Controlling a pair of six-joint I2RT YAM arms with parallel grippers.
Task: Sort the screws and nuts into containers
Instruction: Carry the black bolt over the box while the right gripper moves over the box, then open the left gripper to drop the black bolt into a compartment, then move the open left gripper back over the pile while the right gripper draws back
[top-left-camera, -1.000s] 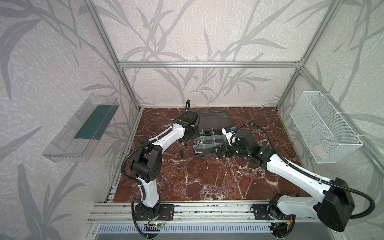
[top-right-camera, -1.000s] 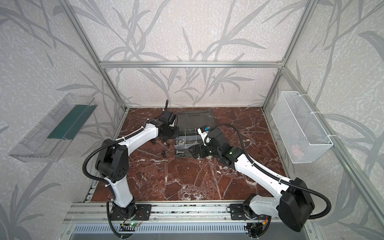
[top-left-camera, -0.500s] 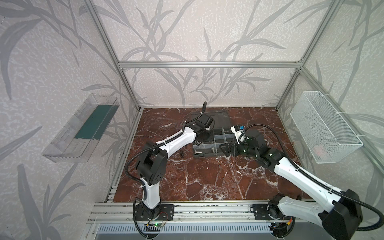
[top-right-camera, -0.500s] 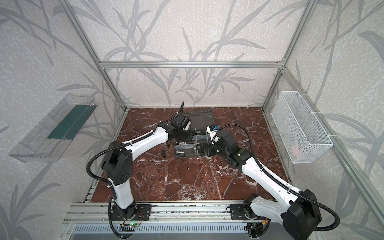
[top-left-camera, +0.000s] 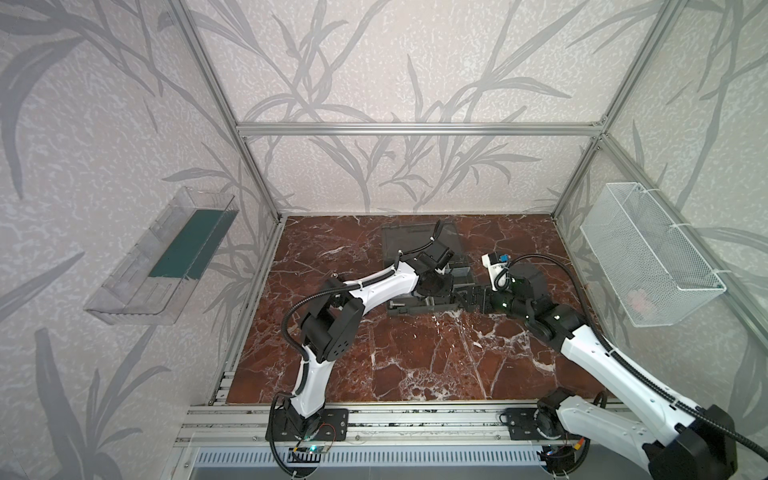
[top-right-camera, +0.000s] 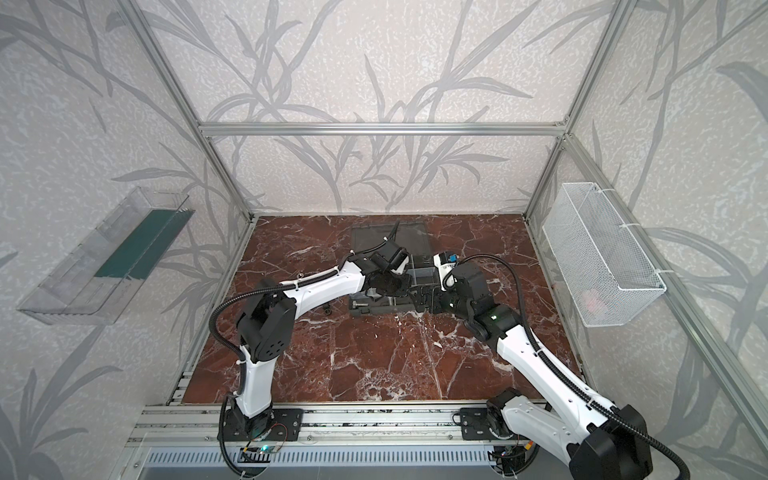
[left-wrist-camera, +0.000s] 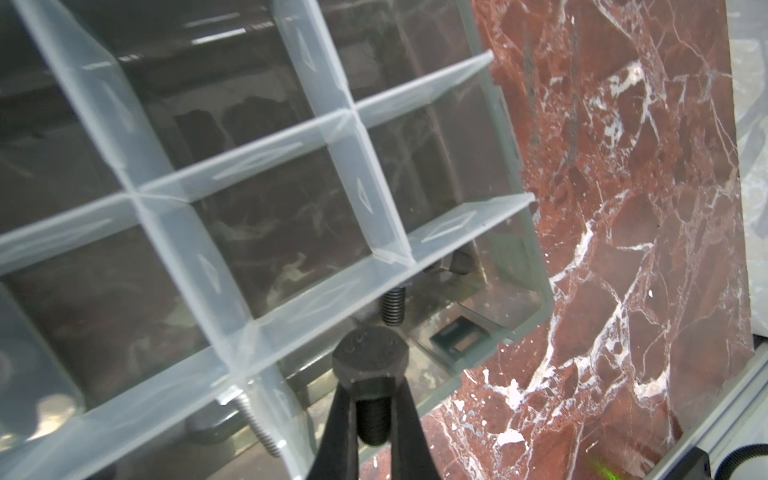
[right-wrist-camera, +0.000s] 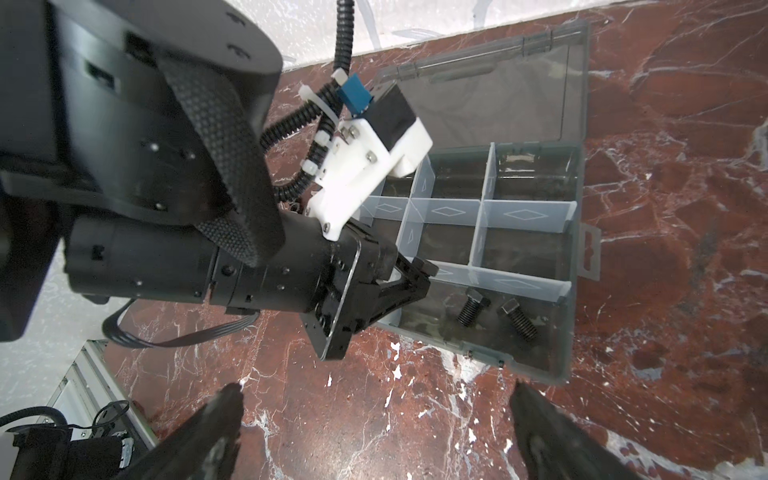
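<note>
In the left wrist view my left gripper (left-wrist-camera: 371, 384) is shut on a black hex-head screw (left-wrist-camera: 371, 357), held over the front edge of the dark grey organizer case (left-wrist-camera: 536, 286). The containers (left-wrist-camera: 266, 199) are cells between translucent dividers. A black screw (left-wrist-camera: 392, 305) and a silver screw (left-wrist-camera: 259, 424) lie in the front cells. The right wrist view shows two black screws (right-wrist-camera: 469, 309) in one front cell and my right gripper (right-wrist-camera: 376, 399) open above bare marble beside the case (right-wrist-camera: 575, 232). Both top views show the left gripper (top-left-camera: 440, 286) (top-right-camera: 390, 286) over the case. I make out no nuts.
The case lid (top-left-camera: 415, 241) lies open flat toward the back wall. A small dark piece (top-right-camera: 328, 309) lies on the marble left of the case. A clear wall tray (top-left-camera: 166, 266) hangs on the left, a white mesh basket (top-left-camera: 648, 257) on the right.
My left gripper has swung right and forward, from the case's back-left corner to over its front cells. My right gripper has drawn back to the right, to the case's front-right corner.
</note>
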